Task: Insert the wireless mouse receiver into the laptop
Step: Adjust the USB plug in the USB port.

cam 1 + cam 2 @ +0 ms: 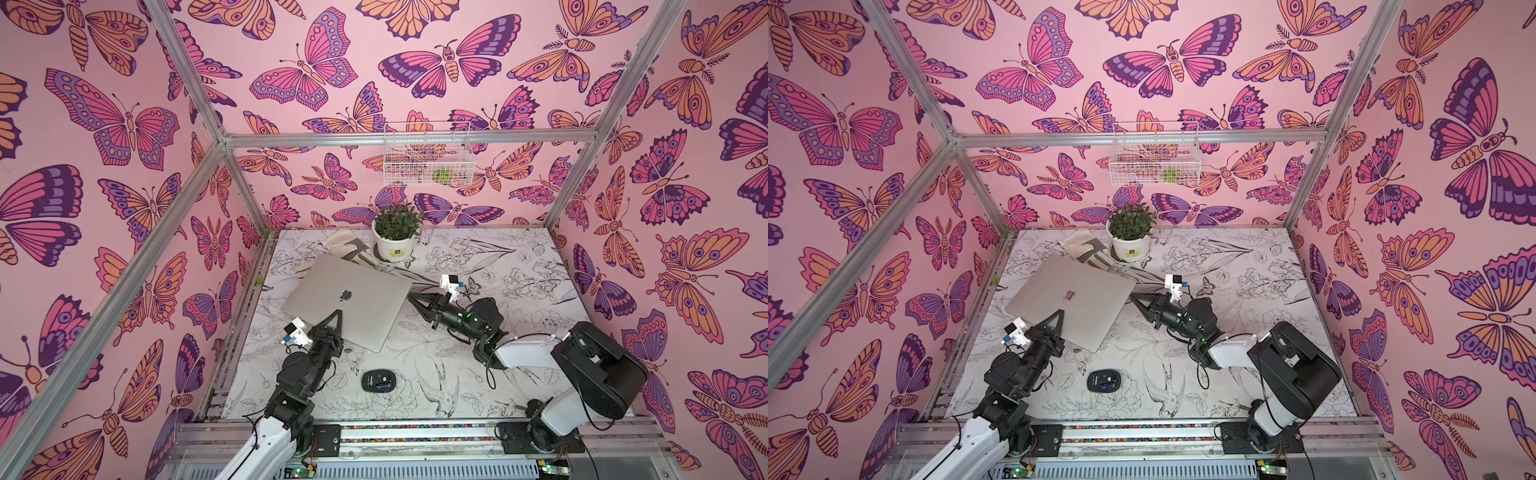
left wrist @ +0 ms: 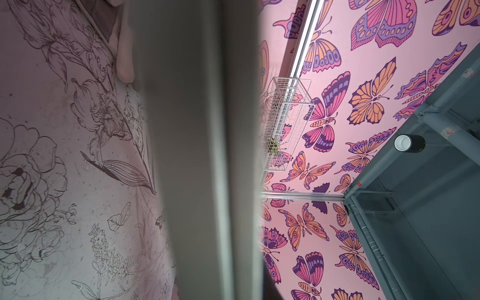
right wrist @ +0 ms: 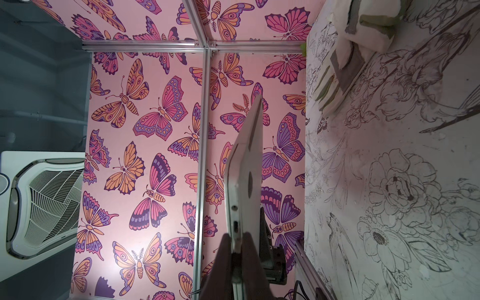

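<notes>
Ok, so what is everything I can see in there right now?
laptop: one, silver-grey, mid-table, lid shut
mouse: one, black, on the table, near front
potted plant: one, green in white pot, back of table
cloth: one, cream and grey, beside the pot
wire basket: one, white, back wall, something green inside
table: one, white with drawn flowers
walls: three, pink butterfly print, around the table
left tool: one, black, shut on the laptop's near edge
right tool: one, black, shut on the laptop's side edge
</notes>
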You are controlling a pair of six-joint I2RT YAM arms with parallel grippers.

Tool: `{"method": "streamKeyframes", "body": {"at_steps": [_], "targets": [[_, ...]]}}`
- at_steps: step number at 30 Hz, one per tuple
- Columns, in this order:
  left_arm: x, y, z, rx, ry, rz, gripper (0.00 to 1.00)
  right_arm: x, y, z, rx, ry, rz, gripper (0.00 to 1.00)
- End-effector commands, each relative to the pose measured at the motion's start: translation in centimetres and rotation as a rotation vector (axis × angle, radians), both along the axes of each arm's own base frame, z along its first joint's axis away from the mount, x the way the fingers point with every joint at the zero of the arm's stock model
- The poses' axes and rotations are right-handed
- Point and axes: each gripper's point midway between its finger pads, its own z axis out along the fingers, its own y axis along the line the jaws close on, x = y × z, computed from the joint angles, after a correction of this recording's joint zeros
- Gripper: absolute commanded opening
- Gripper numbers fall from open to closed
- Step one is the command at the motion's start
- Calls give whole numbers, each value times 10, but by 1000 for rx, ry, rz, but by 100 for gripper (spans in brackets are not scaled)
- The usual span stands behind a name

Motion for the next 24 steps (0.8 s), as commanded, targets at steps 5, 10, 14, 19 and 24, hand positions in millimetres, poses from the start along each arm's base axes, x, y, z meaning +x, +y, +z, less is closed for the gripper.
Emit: {"method": "streamKeyframes", "body": {"at_steps": [5, 10, 14, 19, 24], "targets": [[-5, -35, 1, 133, -49, -171, 0, -8, 3, 85, 177, -230, 28, 0], [-6, -41, 8, 140, -77, -198, 0, 4, 11, 75, 173, -192, 23, 0], [-7, -45, 8, 143, -84, -222, 0, 11, 13, 74, 183, -174, 3, 0], [-7, -50, 13, 130, -108, -240, 0, 15, 19, 71, 184, -163, 2, 0], [-5, -54, 16, 117, -124, -249, 0, 16, 23, 60, 170, -136, 10, 0]]}}
